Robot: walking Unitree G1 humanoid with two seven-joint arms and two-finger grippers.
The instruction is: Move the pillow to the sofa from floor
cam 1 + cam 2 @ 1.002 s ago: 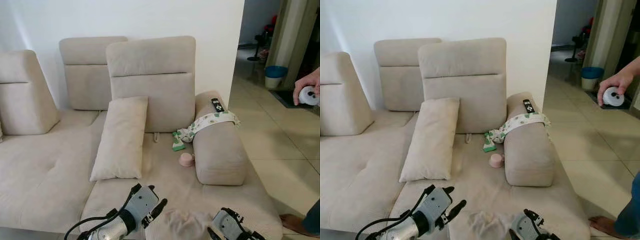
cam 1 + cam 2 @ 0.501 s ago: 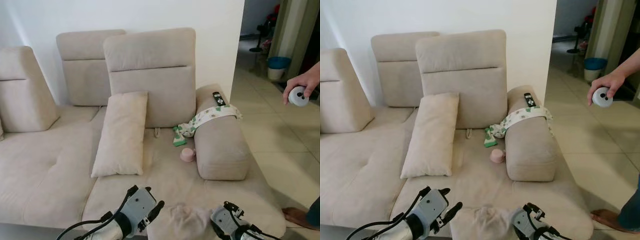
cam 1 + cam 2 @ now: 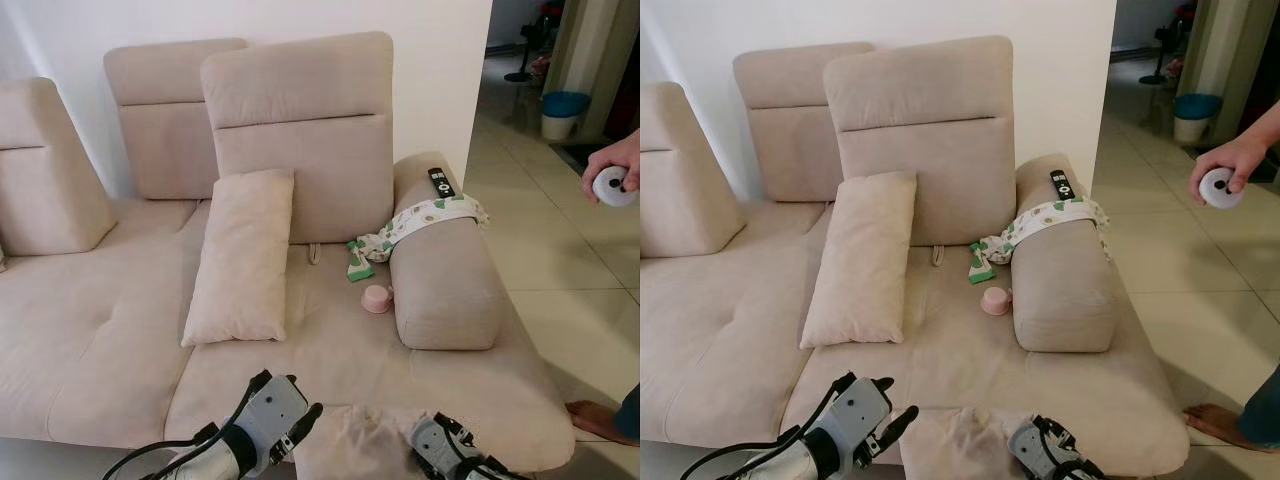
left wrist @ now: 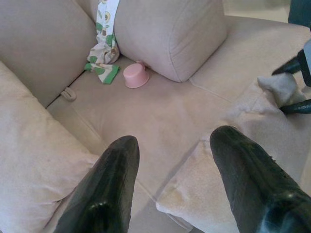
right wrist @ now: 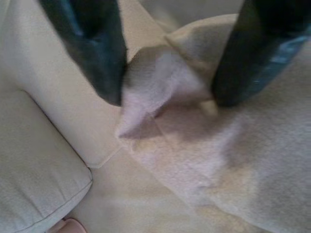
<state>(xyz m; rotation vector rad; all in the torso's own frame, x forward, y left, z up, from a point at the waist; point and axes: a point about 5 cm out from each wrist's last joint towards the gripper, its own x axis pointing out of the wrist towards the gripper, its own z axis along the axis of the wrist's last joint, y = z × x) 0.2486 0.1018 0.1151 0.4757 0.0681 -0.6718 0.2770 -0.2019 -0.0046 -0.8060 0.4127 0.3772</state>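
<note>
A beige pillow (image 3: 372, 440) was seen lying on the front edge of the sofa (image 3: 90, 330) seat, between the two grippers. The right gripper (image 5: 167, 73) was set over one corner of the pillow, its jaws apart with the bunched fabric between them (whether the corner was actually pinched cannot be told). The left gripper (image 4: 172, 182) was held just beside the pillow's other end, jaws wide and holding nothing. A second pillow (image 3: 242, 255) was propped against the backrest. A pink cup (image 3: 377, 298) was lying beside the armrest (image 3: 445, 285), over which a patterned cloth (image 3: 420, 220) was draped near a remote (image 3: 439, 182). A white object was held in a person's hand (image 3: 612, 170) at the right.
</note>
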